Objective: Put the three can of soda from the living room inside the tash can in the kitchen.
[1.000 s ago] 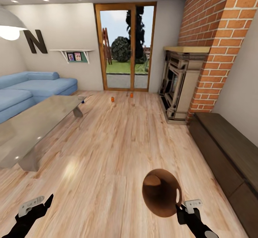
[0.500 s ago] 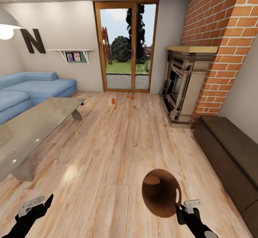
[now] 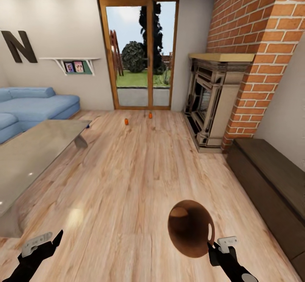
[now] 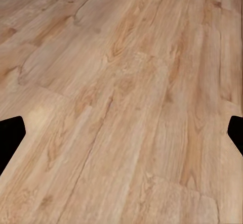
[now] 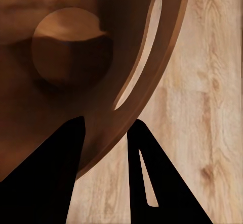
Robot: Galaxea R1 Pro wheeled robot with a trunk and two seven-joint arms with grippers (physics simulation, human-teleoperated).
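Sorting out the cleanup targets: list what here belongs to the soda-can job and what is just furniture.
Belongs to the job:
- two orange soda cans on the floor near the glass doors
- trash can, rim gripped by the right pincer

Just there:
- blue sofa
- glass table
- fireplace
- dark bench
- wall shelf

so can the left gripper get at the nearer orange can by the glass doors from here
Probably not. The left gripper hangs open low beside the robot, while the small orange soda can stands far off on the wooden floor. Nothing blocks the way, so the base would have to drive closer.
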